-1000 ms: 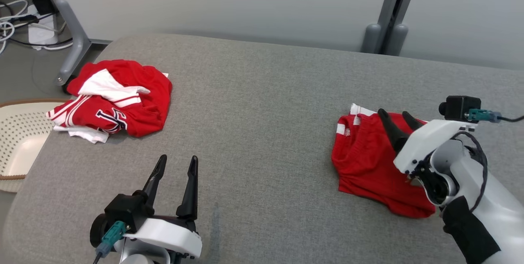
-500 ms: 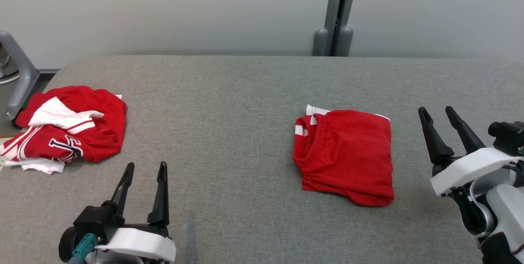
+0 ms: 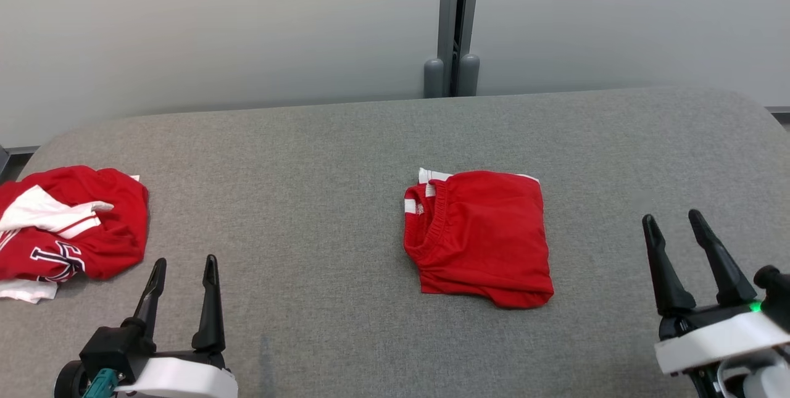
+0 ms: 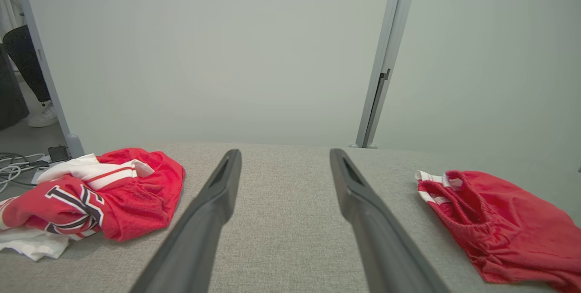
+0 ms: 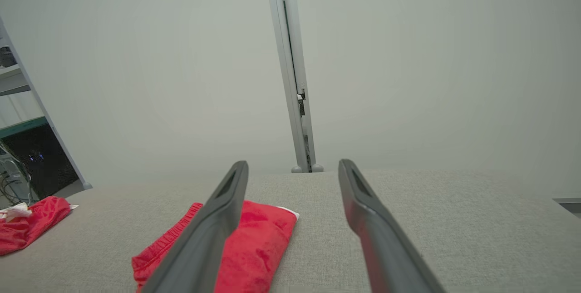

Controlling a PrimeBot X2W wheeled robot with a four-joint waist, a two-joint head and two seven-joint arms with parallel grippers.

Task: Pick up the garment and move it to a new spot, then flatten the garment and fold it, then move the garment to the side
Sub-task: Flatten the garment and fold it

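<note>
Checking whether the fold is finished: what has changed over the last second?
The right gripper has drawn back off the folded red shorts to their right, open and empty. The head camera also turned, shifting the whole picture. The shorts, the crumpled jersey and the open left gripper stayed put.

At centre, shorts [image 3: 484, 234]: solid red, white stripes at the waistband. At 9 o'clock, jersey [image 3: 68, 225]: red with white panels, white stripes and dark lettering outlined in white. Beneath both, table cover [image 3: 321, 139]: heathered grey. At 12 o'clock, wall [image 3: 216, 28]: plain pale grey-green.
</note>
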